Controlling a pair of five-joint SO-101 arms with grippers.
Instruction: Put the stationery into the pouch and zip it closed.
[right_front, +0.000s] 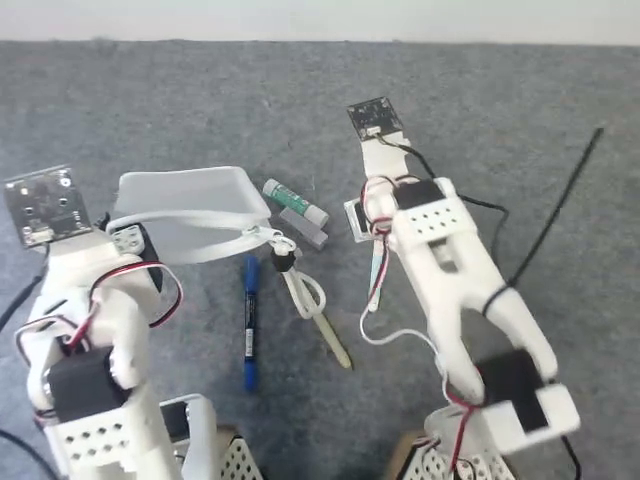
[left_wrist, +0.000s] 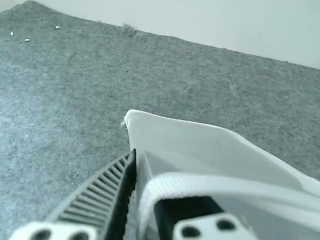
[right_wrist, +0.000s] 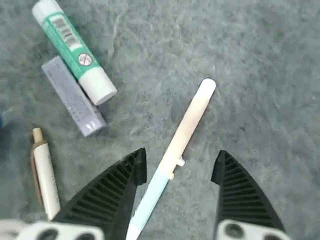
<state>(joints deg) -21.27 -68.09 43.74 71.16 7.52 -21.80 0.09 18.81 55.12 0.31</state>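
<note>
One pen (right_wrist: 187, 125) between right gripper (right_wrist: 181, 151) jaws

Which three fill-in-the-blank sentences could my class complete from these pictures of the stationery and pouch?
1. The right gripper hangs over the pale pen with jaws ____.
2. The left gripper holds the ____ pouch.
3. The grey eraser lies beside the ____-and-white glue stick.
Missing words: open; white; green.
</note>
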